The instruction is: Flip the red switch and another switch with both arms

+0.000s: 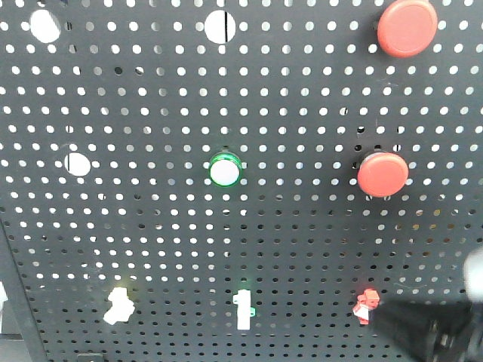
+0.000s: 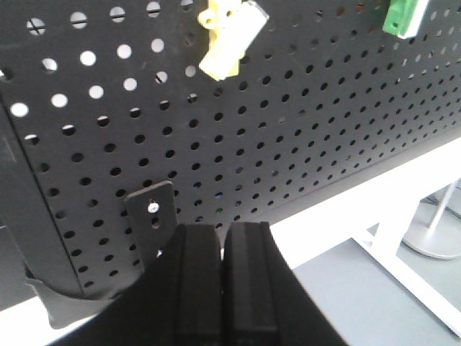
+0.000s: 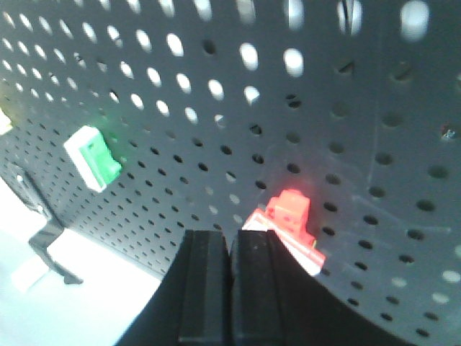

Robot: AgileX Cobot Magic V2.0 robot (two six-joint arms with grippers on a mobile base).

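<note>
The red switch (image 1: 366,305) sits low on the right of the black pegboard (image 1: 151,241). In the right wrist view the red switch (image 3: 289,215) lies just above and right of my right gripper (image 3: 229,238), whose jaws are shut with nothing between them. From the front that right gripper (image 1: 389,320) shows as a dark shape just below-right of the switch. The pale-yellow switch (image 1: 118,304) is low on the left. In the left wrist view the yellow switch (image 2: 230,40) is far above my left gripper (image 2: 222,232), which is shut and empty.
A white toggle with green base (image 1: 243,308) sits between the two switches, also in the wrist views (image 3: 94,157) (image 2: 403,18). Two large red push buttons (image 1: 383,173) (image 1: 407,27) and a green-ringed button (image 1: 225,170) are higher up. A bracket (image 2: 153,216) and white frame (image 2: 389,216) lie below.
</note>
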